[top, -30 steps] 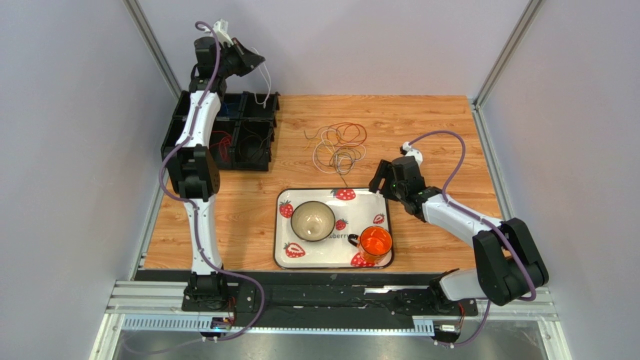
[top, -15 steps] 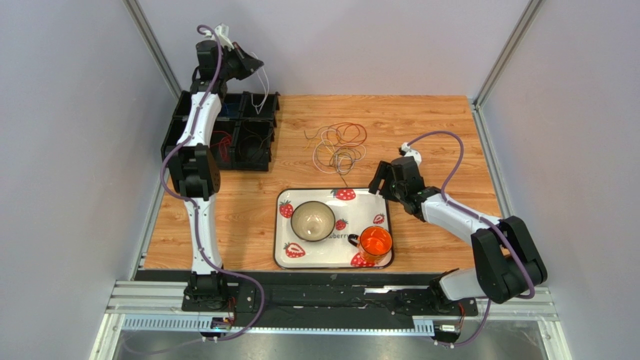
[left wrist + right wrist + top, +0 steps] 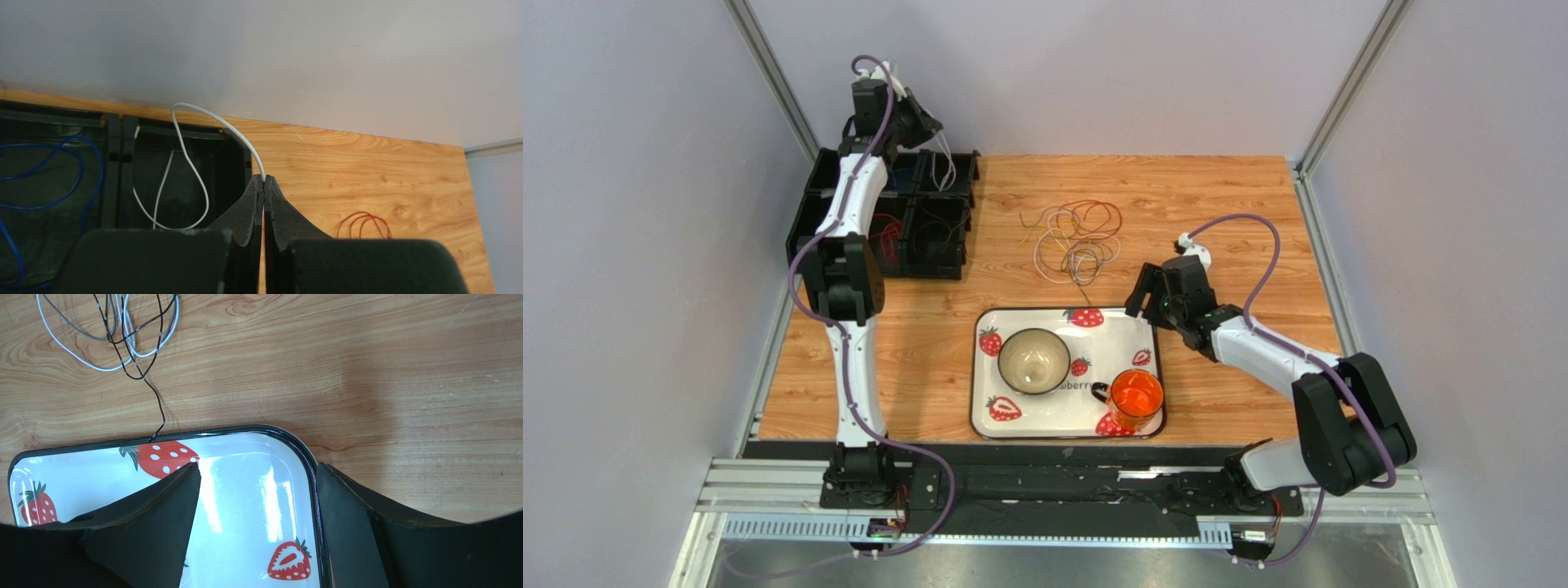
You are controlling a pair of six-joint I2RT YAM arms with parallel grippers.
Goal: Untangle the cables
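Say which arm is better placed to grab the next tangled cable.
Right: the right gripper is open, empty, near the tangled cables; the left gripper is shut on a white cable over the black bins.

— What's on the near side?
— A white strawberry-print tray (image 3: 1109, 346) on the wooden table (image 3: 1234, 208), holding a beige bowl (image 3: 1035, 360) on its left and an orange cup (image 3: 1135, 397) at its near right.
— And far left?
— A black divided bin (image 3: 940, 270).
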